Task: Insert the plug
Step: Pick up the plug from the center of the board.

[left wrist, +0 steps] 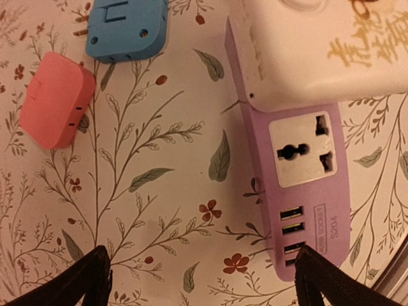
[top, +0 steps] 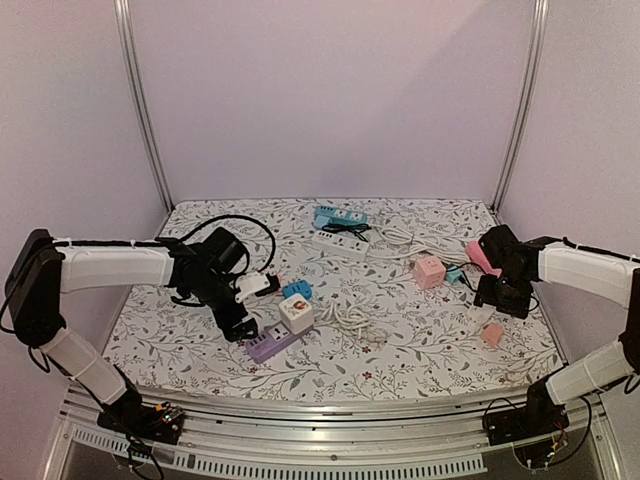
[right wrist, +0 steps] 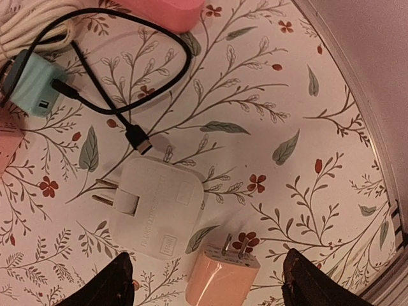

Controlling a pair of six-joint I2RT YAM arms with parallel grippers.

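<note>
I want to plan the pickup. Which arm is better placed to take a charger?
Right. The right gripper, open, hangs over the white charger; the left gripper is over the purple power strip.

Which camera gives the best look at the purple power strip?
The left wrist view shows the purple power strip close up, its socket and small ports clear. In the top view the strip is only a small purple bar. The right wrist view misses it.

peach charger (right wrist: 220, 279) cut by bottom edge, purple strip (left wrist: 309, 194) partly under white cube (left wrist: 299, 51)

Lab test cell, aluminium frame (top: 141, 100)
</note>
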